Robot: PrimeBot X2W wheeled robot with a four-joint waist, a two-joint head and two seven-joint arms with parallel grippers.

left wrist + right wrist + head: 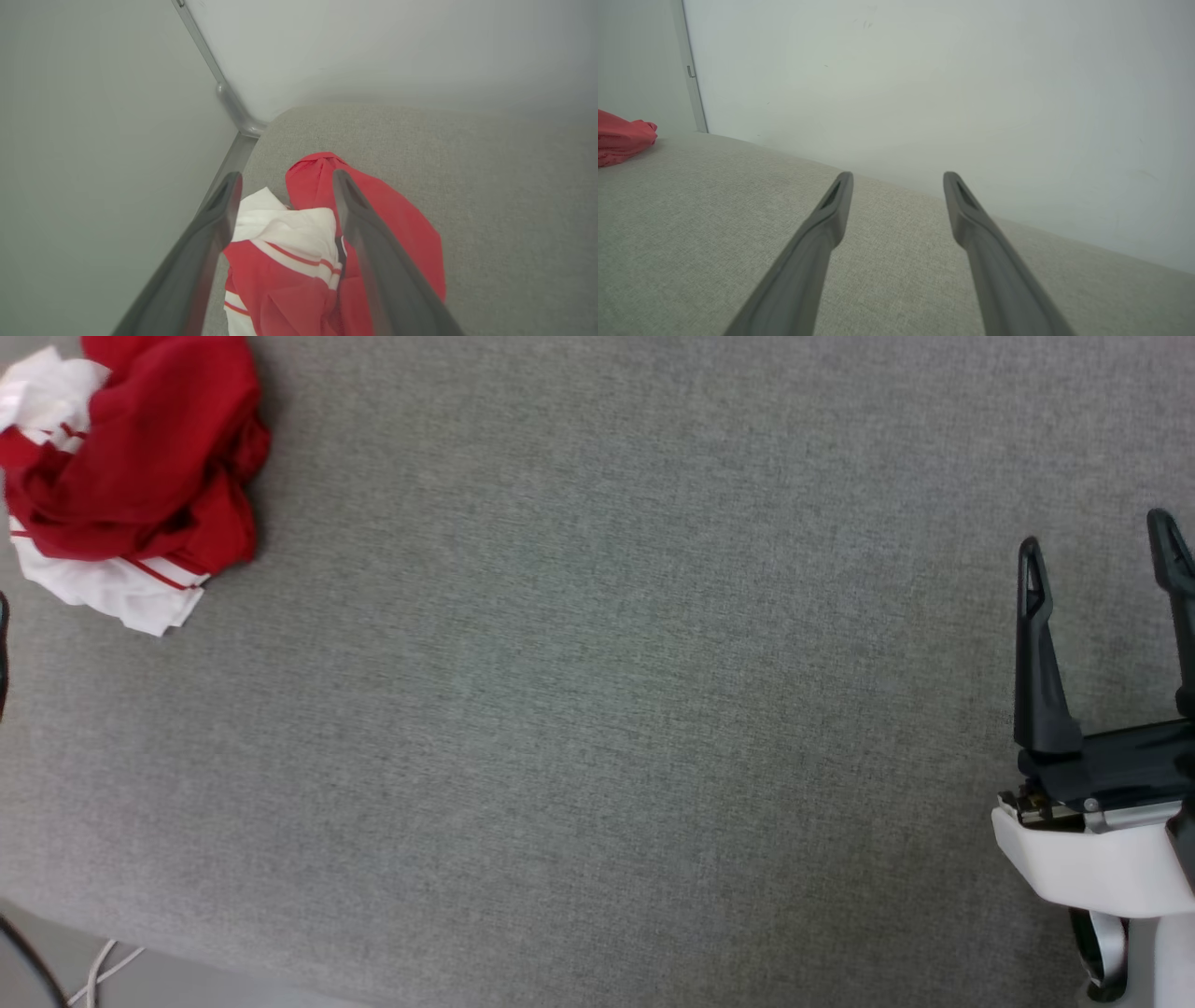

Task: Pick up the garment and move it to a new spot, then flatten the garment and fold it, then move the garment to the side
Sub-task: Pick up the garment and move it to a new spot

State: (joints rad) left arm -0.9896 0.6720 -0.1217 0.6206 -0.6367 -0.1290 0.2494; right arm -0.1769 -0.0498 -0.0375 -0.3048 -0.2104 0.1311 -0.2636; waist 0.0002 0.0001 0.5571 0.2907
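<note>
The left gripper (286, 175) has its two dark fingers spread wide apart, with nothing clamped between them. In its wrist view they point toward 12 o'clock, above the shirt (280, 284). The shirt sits bunched at 6 o'clock, showing in the gap between the fingers and spilling past the finger on the 3 o'clock side. Whether the fingers touch the cloth cannot be told. The shirt is a crumpled heap of red fabric with white parts and red-and-white striped trim. It lies on a grey cloth-covered table (467, 186). Beyond it, at 11 o'clock, a metal strip (229, 100) runs up the corner where two pale walls meet.

The right gripper (1095, 537) also has its fingers spread and empty. In the head view it sits at 4 o'clock, fingers pointing to 12, over bare table. The shirt is well apart from it, at 10 o'clock by the table's far left corner. In the right wrist view the shirt shows as a red fold at the 9 o'clock edge, with a wall (924, 93) behind the table's far edge. At 7 o'clock in the head view a white cable (103, 971) lies on the floor (168, 989) past the table's near edge.
</note>
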